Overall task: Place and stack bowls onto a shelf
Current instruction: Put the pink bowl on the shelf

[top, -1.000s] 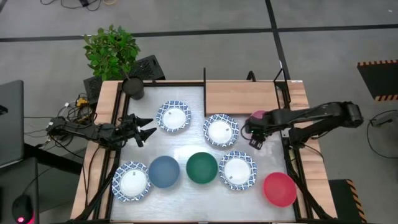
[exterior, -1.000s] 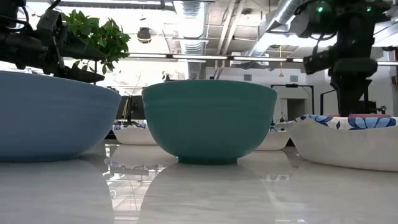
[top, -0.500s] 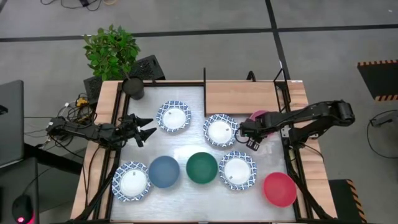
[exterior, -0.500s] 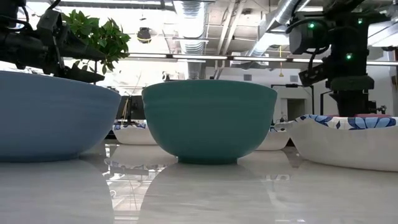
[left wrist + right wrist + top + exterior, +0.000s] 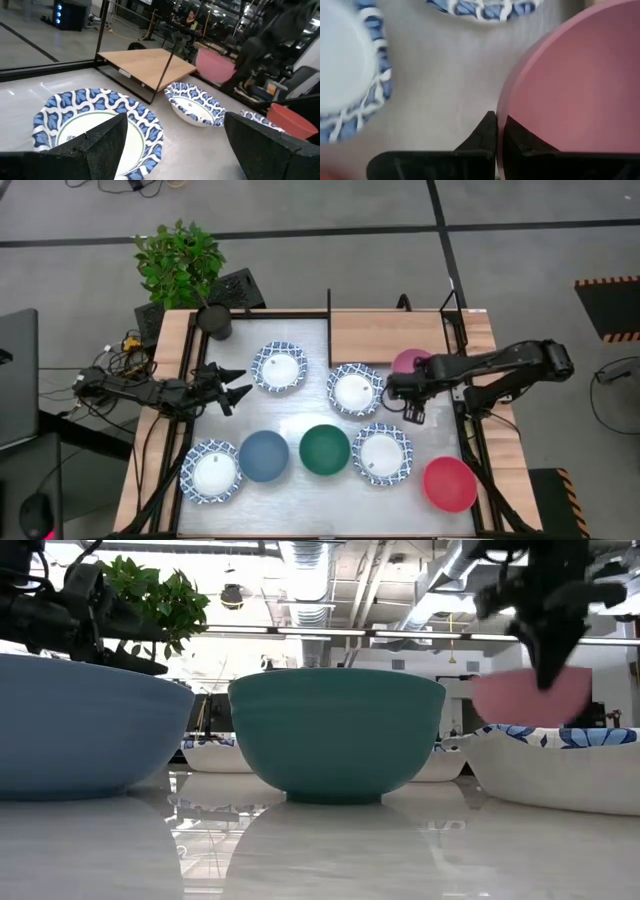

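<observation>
Right gripper [image 5: 408,383]: fingers clamped on the rim of the pink bowl [image 5: 410,362], held lifted clear of the table [image 5: 300,408], at 3 o'clock from the centre, just beside the shelf [image 5: 385,336] at 1 o'clock. Left gripper [image 5: 232,384]: at 9 o'clock, fingers spread apart, holding nothing. On the table: four patterned bowls, blue bowl [image 5: 263,455], green bowl [image 5: 324,449], red bowl [image 5: 449,484] at 5 o'clock.

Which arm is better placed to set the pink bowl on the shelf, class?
The right arm: its tool is already shut on the pink bowl, lifted beside the shelf. The left tool hangs open across the table.
</observation>
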Robot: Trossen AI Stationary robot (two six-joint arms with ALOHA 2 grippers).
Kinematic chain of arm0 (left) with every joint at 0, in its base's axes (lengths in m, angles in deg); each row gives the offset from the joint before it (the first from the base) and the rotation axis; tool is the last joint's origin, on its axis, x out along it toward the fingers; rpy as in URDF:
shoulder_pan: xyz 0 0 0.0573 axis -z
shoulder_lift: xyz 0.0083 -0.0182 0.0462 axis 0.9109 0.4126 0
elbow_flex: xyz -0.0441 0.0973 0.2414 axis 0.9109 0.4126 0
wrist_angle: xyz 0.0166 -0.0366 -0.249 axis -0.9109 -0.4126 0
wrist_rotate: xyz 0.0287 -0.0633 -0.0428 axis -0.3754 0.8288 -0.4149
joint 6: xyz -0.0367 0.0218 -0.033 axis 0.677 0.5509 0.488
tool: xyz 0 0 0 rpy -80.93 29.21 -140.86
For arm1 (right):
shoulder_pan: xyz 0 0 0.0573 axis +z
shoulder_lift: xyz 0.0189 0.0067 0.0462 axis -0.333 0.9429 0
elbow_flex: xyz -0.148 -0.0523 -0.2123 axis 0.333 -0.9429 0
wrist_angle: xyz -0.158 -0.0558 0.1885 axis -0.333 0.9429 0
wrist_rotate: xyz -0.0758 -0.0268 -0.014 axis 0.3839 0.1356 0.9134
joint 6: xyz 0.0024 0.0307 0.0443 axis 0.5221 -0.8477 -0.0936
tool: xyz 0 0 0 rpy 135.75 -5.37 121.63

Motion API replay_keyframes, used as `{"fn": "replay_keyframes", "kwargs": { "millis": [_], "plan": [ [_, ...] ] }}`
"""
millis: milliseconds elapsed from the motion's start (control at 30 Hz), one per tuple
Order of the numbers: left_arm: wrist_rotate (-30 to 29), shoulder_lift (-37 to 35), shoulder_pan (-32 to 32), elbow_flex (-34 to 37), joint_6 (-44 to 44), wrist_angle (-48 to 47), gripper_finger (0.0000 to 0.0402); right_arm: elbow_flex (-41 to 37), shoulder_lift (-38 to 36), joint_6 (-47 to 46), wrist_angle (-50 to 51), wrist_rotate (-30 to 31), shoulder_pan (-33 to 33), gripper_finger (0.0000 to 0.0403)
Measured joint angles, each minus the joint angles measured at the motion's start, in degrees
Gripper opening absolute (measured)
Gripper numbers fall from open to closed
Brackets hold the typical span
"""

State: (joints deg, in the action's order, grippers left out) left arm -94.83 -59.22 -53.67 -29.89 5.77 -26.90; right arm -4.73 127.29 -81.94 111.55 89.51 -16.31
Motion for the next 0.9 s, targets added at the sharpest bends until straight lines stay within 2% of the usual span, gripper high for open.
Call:
{"fn": "replay_keyframes", "kwargs": {
  "millis": [167,267,467,567,700,900],
  "plan": [
    [-0.3,2.4,0.0,0.0,1.3,0.0,0.0318,3.9,0.0,19.2,3.0,6.8,-3.7,0.0026],
    [-0.3,3.6,0.0,0.0,1.8,0.0,0.0318,3.9,0.0,24.8,4.5,8.3,-9.0,0.0026],
    [-0.7,4.5,0.0,0.0,2.2,0.0,0.0318,3.9,0.0,30.1,3.5,5.4,-22.7,0.0026],
    [-0.7,4.5,0.0,0.0,2.2,0.0,0.0318,3.8,0.0,33.1,0.0,0.5,-28.1,0.0026],
    [-0.7,4.5,0.0,0.0,2.2,0.0,0.0318,1.7,0.0,38.1,-6.6,-2.1,-32.6,0.0026],
    [-0.7,4.5,0.0,0.0,2.2,0.0,0.0318,-4.6,0.1,42.5,-7.7,-2.3,-38.3,0.0026]
  ]
}}
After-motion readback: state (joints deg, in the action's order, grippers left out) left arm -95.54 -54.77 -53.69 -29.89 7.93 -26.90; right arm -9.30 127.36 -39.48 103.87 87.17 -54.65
